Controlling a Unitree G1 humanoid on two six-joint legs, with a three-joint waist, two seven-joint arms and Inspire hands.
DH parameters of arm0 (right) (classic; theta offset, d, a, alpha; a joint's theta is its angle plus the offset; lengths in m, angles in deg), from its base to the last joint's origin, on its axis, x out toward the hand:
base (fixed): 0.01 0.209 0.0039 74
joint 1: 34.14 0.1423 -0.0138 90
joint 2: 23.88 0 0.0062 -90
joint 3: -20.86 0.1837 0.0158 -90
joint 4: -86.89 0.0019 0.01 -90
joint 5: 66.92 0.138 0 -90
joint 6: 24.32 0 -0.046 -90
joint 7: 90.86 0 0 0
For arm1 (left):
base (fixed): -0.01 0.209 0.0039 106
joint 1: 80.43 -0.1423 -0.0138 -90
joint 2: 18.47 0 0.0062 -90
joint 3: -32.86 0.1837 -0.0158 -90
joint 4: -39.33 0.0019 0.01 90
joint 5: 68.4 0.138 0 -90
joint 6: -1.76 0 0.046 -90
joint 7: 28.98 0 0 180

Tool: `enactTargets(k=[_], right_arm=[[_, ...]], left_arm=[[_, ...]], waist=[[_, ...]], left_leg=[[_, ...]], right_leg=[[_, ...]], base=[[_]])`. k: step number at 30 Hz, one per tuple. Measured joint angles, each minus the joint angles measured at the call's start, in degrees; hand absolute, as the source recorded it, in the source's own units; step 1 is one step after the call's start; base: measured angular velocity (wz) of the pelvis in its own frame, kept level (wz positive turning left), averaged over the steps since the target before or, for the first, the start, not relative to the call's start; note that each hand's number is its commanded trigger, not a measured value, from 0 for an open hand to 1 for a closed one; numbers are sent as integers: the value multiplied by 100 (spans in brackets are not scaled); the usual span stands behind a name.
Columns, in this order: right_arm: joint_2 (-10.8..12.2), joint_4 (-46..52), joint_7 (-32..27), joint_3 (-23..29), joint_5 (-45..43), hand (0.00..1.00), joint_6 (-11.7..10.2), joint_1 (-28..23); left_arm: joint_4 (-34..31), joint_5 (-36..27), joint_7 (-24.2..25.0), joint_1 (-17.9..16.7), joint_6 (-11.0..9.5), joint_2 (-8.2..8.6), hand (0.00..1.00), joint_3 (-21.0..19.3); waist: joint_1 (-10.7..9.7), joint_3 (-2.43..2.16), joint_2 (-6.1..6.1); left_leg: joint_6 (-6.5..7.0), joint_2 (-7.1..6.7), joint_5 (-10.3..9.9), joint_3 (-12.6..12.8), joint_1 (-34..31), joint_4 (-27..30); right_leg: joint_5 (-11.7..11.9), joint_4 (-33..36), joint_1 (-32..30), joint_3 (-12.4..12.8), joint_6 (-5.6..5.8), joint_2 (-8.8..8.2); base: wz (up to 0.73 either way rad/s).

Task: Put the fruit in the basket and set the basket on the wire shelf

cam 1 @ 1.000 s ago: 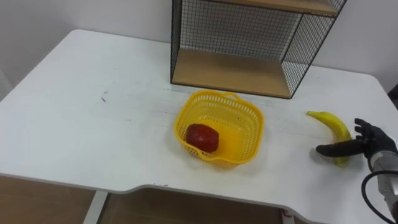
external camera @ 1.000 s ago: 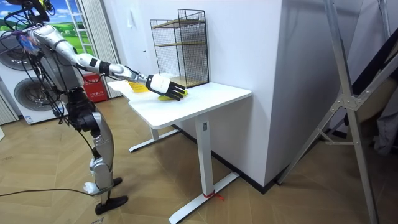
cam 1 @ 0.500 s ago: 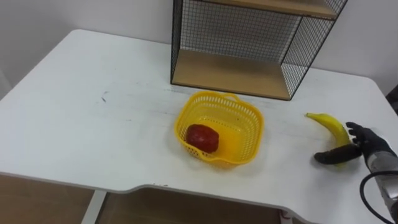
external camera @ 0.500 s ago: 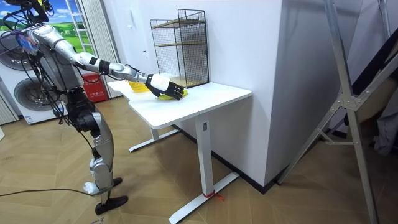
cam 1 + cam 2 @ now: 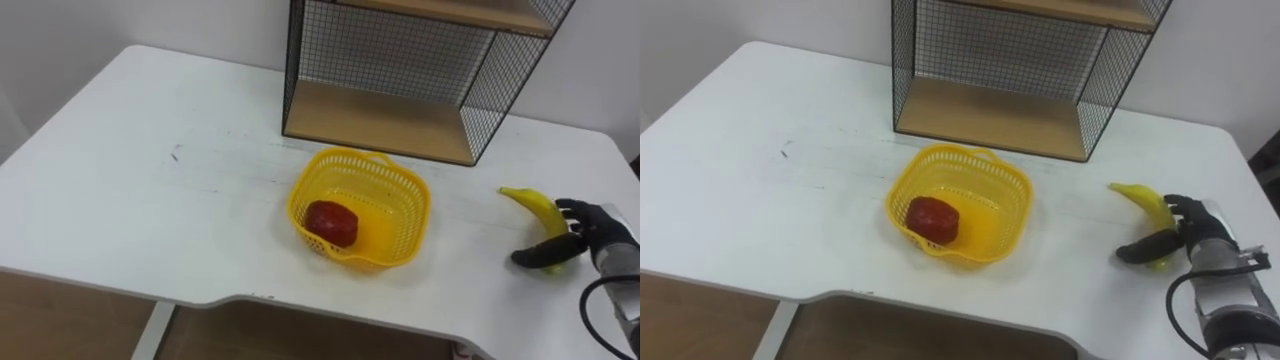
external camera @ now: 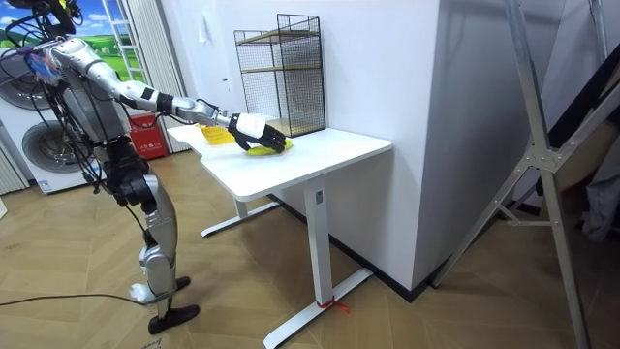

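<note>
At the near right edge of the white rectangular table point(image 5: 130, 190), I am seeing the robot's right hand point(image 5: 590, 232) closing on the curved yellow banana point(image 5: 537, 206). Its dark thumb is curling under the near end and its fingers are wrapping over the top, so it is grasping the fruit. The banana is lying flat on the tabletop, well apart from the basket, with its stem end pointing toward the shelf.

Farther in, mid-table, the yellow plastic lattice basket point(image 5: 372, 256) is sitting upright and holding a round red fruit point(image 5: 331, 222) against its left wall. Behind it, the black wire shelf with a wooden bottom board point(image 5: 380, 120) is standing at the far edge, its lower bay facing the basket. Nothing is lying between the banana and the basket.

Compared with a second ago, the thumb has been drawing in from a straighter pose, while the banana is staying where it lay.
</note>
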Motion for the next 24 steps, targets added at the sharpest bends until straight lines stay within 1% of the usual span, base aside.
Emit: enactTargets(k=[6, 15, 24], right_arm=[[-43, -47, -125, -10, -319, 100, 6, -1], [-50, -70, -144, -20, -346, 100, -40, -1], [-45, -56, -150, -50, -322, 100, -51, -6]], left_arm=[[-2, 2, 0, 16, 0, -1, 0, 1], [-1, 0, 0, 106, -26, -8, 0, 12], [3, 0, 0, 88, -36, -18, 0, 11]], waist=[[17, -1, 9], [3, 1, -13], [12, 13, -62]], left_leg=[[-2, -3, 0, -69, -44, -5], [-1, -24, 1, -78, -59, -26], [2, -28, 3, -70, -61, -41]], right_leg=[[0, -9, -10, -85, 1, 1], [0, -10, -11, -98, 1, -14], [-1, -16, -11, -89, 3, -16]], base=[[6], [0], [0]])
